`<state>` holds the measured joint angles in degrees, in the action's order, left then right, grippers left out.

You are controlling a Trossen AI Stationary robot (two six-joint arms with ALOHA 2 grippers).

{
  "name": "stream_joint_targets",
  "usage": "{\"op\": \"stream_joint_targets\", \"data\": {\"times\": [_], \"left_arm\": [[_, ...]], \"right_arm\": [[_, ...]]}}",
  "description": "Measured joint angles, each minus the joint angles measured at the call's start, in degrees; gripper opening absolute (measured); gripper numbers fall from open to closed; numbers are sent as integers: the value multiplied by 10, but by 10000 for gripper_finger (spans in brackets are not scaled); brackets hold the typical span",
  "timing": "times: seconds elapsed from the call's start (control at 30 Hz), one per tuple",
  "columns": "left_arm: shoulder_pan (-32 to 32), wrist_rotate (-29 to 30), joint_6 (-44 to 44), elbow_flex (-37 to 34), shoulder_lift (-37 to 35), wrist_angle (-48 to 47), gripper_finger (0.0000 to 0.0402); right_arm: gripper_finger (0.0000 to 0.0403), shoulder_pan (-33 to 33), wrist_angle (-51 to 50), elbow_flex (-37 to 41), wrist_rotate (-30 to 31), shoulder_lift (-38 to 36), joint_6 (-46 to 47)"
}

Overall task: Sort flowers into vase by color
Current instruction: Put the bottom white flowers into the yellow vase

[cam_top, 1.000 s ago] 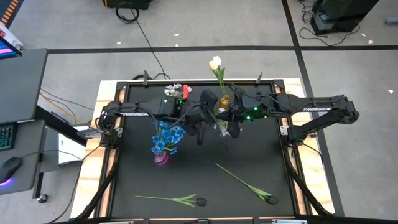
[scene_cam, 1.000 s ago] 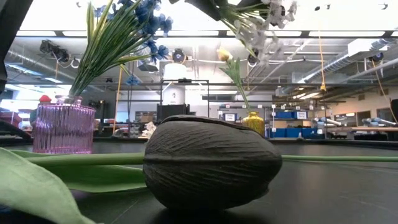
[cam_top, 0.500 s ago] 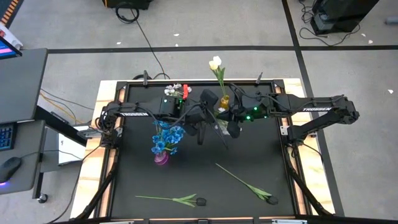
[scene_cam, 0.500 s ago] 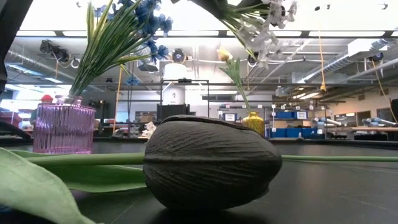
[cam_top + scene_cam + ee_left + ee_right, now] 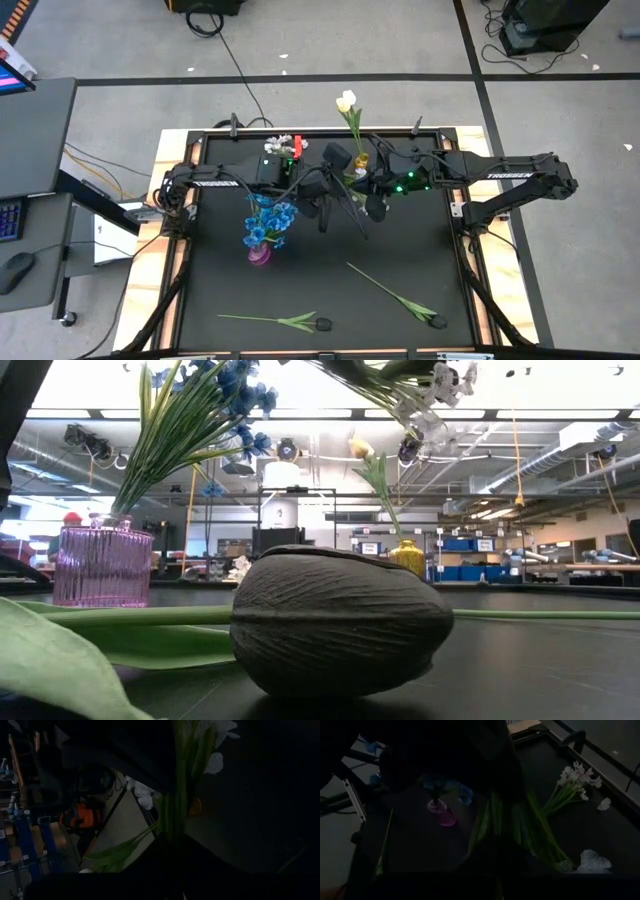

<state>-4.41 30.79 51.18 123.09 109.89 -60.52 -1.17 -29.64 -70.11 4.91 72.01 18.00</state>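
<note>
Since the earlier frames little has shifted on the surface (image 5: 230, 290); in the low view the white spray (image 5: 430, 395) held overhead has swung slightly rightward and the dark claw part beside it is still at the top edge. Both arms meet over the rear middle of the surface, just in front of the yellow vase (image 5: 360, 162). Right claw (image 5: 368, 205): shut on the green stems of the white spray, stems seen bunched between its fingers in its wrist view, blossoms (image 5: 575, 777) fanned out beyond. Left claw (image 5: 325, 205): beside the same stems (image 5: 175, 805), which run up past it in its wrist view; cannot tell whether its jaws have closed on them or still stand apart. The yellow vase holds one white tulip (image 5: 346, 100), leaning out toward the rear edge. The purple vase (image 5: 259, 254) stands left of centre with the blue bunch (image 5: 268, 222) in it; in the low view the blue blossoms (image 5: 235, 390) lean right from the ribbed purple glass (image 5: 100, 565). Two tulips remain lying flat near the front edge: one (image 5: 280, 320) front left of centre, one (image 5: 395, 293) front right, stem angled toward centre. The low view has a dark bud (image 5: 340, 620) close up, with a leaf (image 5: 60, 660) beside it.
</note>
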Motion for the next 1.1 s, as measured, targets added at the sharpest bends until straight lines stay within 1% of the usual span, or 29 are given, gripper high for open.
{"op": "stream_joint_targets", "data": {"times": [0.1, 0.27, 0.43, 0.53, 0.7, 0.8, 0.9, 1.1], "left_arm": [[1, 0, -7, 0, 0, -1, 34], [1, 0, -15, 0, 0, -17, 31], [5, 0, -36, 0, 0, -40, 30], [14, 0, -71, 0, 0, -44, 30], [31, -7, -121, 0, 0, -30, 30], [45, -46, -159, 0, 0, -6, 30], [59, -100, -202, 0, 0, 26, 30], [92, -233, -284, 0, -1, 110, 29]], "right_arm": [[32, 0, 0, 0, 2, 0, -25], [93, 0, 1, 0, 2, -6, -60], [144, -1, 3, 0, 7, -38, -80], [160, -1, 3, 0, 21, -67, -94], [163, 7, -1, 0, 56, -112, -107], [162, 11, -10, 0, 81, -136, -112], [162, 15, -28, 0, 109, -157, -117], [162, 20, -118, 0, 173, -193, -104]]}}
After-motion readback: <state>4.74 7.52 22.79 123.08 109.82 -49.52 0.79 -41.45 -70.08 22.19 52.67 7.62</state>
